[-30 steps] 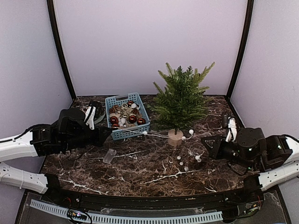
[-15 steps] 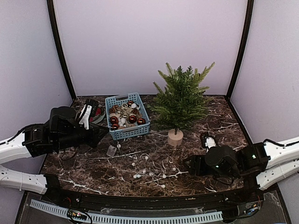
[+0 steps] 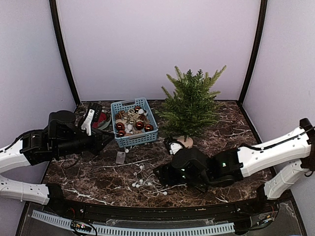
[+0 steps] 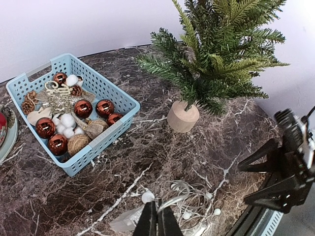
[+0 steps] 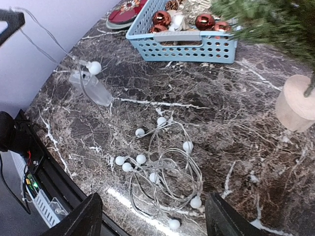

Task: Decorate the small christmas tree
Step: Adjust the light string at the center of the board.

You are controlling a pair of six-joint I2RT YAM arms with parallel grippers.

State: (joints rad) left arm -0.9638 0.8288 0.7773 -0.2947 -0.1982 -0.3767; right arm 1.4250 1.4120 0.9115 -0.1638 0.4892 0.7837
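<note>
The small christmas tree stands upright at the back right of the table on its pale wooden base. A string of white ball lights lies heaped on the marble near the front edge. Above that heap hangs my right gripper, open, with nothing between its fingers. My left gripper is shut on the string's thin wire next to a clear battery pack. In the top view the left gripper is left of the lights and the right gripper is beside them.
A blue basket of red baubles, twine balls and cones sits left of the tree. Beside it at the far left lies a red plate. The table's front edge runs just in front of the heap of lights.
My right arm swept from the right side to the front centre, already open and empty, as the lights came away from the tree base. The left arm drew back slightly left.
</note>
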